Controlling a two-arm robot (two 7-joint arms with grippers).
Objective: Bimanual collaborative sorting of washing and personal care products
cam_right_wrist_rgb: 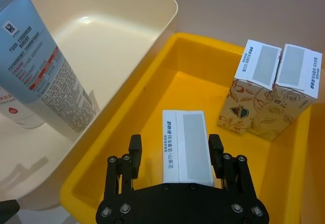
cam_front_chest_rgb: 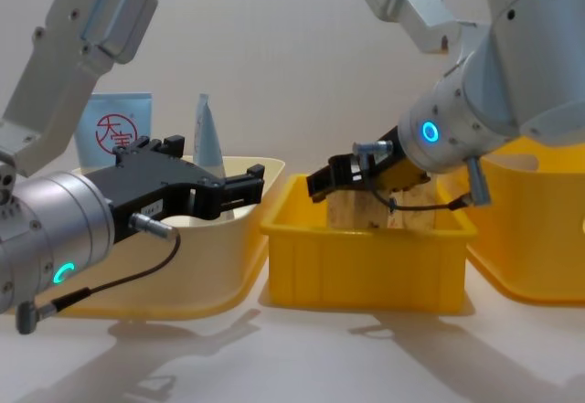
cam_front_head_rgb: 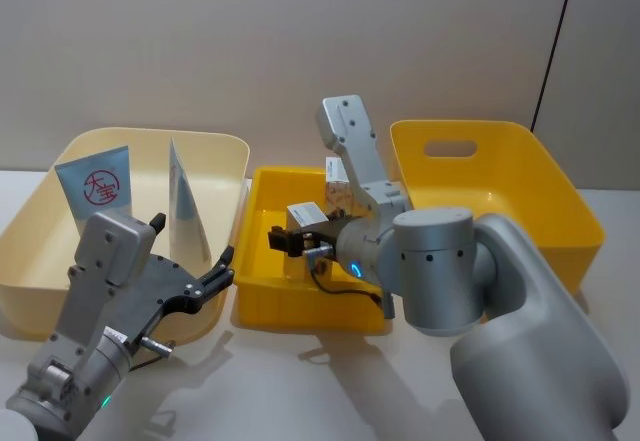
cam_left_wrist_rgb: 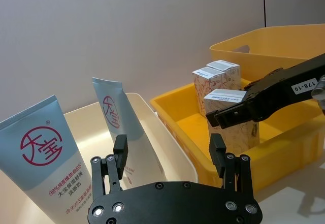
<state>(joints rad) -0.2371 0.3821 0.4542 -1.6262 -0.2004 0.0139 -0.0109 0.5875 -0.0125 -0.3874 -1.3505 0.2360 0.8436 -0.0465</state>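
Observation:
Two light-blue tubes with a red circle logo (cam_front_head_rgb: 95,186) (cam_front_head_rgb: 185,206) stand leaning in the cream tub (cam_front_head_rgb: 30,251). My left gripper (cam_front_head_rgb: 192,241) hovers open over that tub's front rim, holding nothing, a little short of the tubes (cam_left_wrist_rgb: 43,158) (cam_left_wrist_rgb: 119,122). In the small yellow tray (cam_front_head_rgb: 300,311), a cream patterned carton (cam_right_wrist_rgb: 185,142) stands between the fingers of my right gripper (cam_right_wrist_rgb: 175,142). That gripper is open, with a gap beside the carton. Two more cartons (cam_right_wrist_rgb: 271,87) stand side by side at the tray's far end.
A large yellow tub (cam_front_head_rgb: 540,191) with a handle slot sits to the right of the tray, partly hidden by my right arm. The three containers stand close together in a row on the pale table (cam_front_head_rgb: 300,381). A plain wall rises behind.

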